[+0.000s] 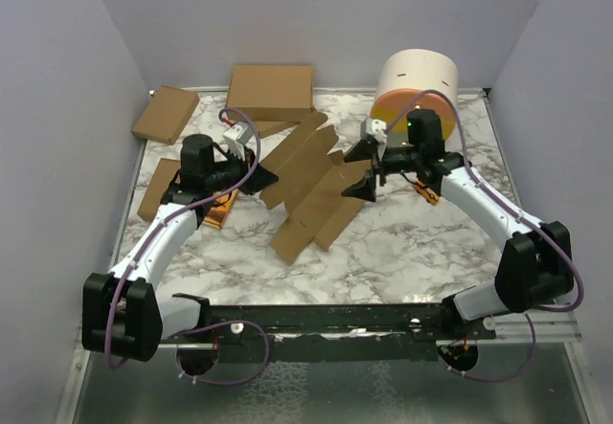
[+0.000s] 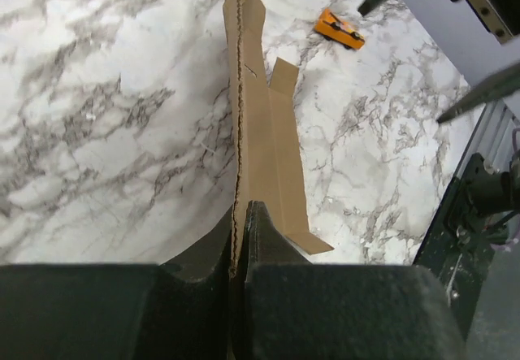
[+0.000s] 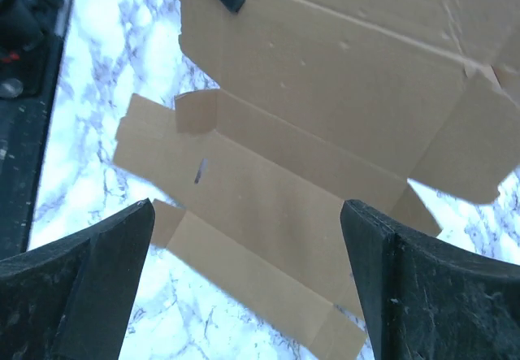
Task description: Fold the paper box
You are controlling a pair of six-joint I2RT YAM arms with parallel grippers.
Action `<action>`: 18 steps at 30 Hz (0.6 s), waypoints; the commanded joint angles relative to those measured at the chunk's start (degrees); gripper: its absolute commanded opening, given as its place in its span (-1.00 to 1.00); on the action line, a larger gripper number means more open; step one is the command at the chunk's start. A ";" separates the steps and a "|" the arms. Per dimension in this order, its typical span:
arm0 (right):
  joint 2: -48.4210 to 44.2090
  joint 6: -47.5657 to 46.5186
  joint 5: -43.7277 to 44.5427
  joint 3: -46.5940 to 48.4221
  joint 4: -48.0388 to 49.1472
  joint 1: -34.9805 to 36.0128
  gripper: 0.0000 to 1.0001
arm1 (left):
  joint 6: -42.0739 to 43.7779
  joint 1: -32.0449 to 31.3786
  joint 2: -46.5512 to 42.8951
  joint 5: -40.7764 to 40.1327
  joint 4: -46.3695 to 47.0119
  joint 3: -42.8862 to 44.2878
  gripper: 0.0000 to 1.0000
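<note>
Left gripper pinches the paper box edge at frame bottom; right gripper, spread wide above the sheet, should lower squarely onto a crease

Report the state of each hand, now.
Left hand: closed, pinching the edge of the paper box.
Right hand: open, holding nothing, poised over the paper box.

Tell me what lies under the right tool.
Below the open right tool is the unfolded paper box, with marble table showing around it; whatever is beneath the cardboard is hidden.
</note>
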 commanded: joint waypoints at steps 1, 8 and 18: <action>1.41 3.57 -17.48 -1.80 1.14 -11.33 1.00 | 13.46 0.26 -3.00 6.96 -3.51 5.38 -1.00; -2.03 -5.75 -17.21 -1.37 -7.56 -19.69 0.99 | 25.66 -0.15 -5.64 12.51 -7.77 8.27 -1.00; -7.44 -3.23 -11.89 -9.89 4.06 -23.70 0.99 | 34.84 -1.42 -4.75 15.55 -13.79 12.99 -1.00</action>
